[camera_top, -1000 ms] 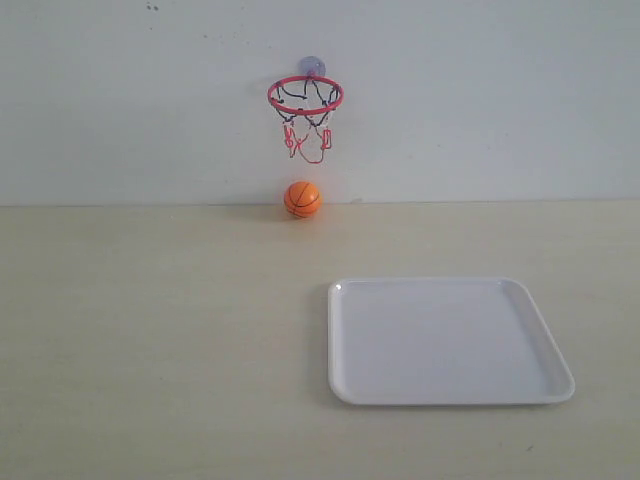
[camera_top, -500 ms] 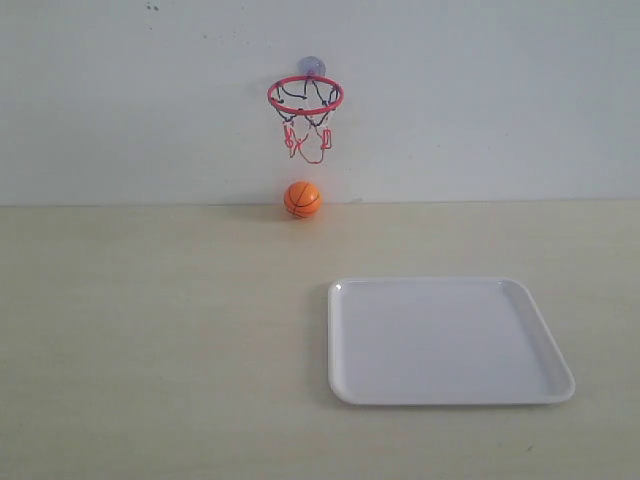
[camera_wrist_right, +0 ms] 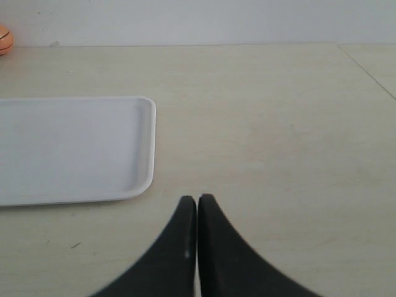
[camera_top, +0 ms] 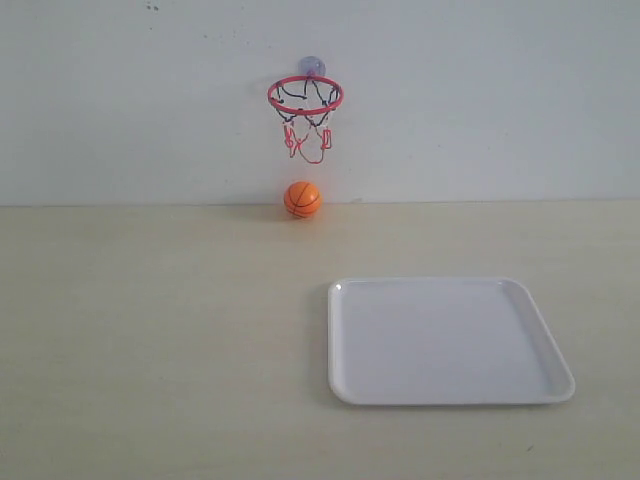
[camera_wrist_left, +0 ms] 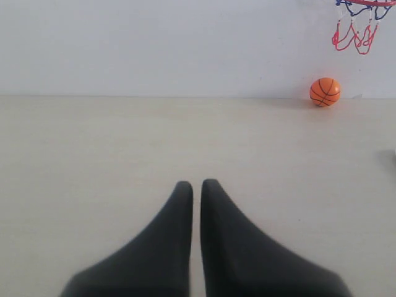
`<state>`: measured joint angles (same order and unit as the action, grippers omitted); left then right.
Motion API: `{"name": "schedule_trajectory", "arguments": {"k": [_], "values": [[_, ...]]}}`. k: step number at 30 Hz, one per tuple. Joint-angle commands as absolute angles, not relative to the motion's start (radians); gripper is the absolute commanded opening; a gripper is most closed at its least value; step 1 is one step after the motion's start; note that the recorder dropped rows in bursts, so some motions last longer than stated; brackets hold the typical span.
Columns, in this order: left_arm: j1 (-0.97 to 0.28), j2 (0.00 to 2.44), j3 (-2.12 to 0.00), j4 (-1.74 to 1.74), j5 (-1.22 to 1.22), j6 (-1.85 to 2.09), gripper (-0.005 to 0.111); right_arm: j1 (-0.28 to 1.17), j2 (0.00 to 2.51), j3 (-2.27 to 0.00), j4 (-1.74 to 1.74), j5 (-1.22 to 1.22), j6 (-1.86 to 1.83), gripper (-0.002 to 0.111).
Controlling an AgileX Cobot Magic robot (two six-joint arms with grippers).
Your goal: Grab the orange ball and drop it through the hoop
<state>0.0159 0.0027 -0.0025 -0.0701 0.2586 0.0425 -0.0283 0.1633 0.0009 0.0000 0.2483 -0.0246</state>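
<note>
The orange ball (camera_top: 302, 198) rests on the table against the back wall, directly under the hoop (camera_top: 305, 95), whose red ring and string net hang from a suction cup on the wall. Neither arm shows in the exterior view. In the left wrist view my left gripper (camera_wrist_left: 196, 184) is shut with nothing in it, far from the orange ball (camera_wrist_left: 325, 91) and the hoop's net (camera_wrist_left: 354, 28). My right gripper (camera_wrist_right: 197, 199) is shut and empty above bare table, with the ball (camera_wrist_right: 4, 38) just showing at the frame's edge.
A white tray (camera_top: 447, 340) lies flat on the table, right of centre and nearer than the ball; its corner (camera_wrist_right: 133, 148) is close to my right gripper. The table's seam (camera_wrist_right: 368, 69) runs off to one side.
</note>
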Motion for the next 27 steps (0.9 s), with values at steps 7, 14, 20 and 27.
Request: {"name": "schedule_trajectory", "arguments": {"k": [7,14,20,27], "values": [[0.019,0.0,0.0,-0.079,0.256,0.047,0.004,0.111,0.0,0.0,0.017,0.336,-0.026,0.0],[0.019,0.0,0.0,-0.079,0.254,0.047,0.004,0.174,0.0,0.0,0.017,0.343,-0.029,0.0],[0.019,0.0,0.0,-0.079,0.254,0.047,0.004,0.169,0.0,0.0,0.017,0.343,-0.029,0.0],[0.019,0.0,0.0,-0.079,0.254,0.047,0.004,0.169,0.0,0.0,0.017,0.343,-0.029,0.0]]}}
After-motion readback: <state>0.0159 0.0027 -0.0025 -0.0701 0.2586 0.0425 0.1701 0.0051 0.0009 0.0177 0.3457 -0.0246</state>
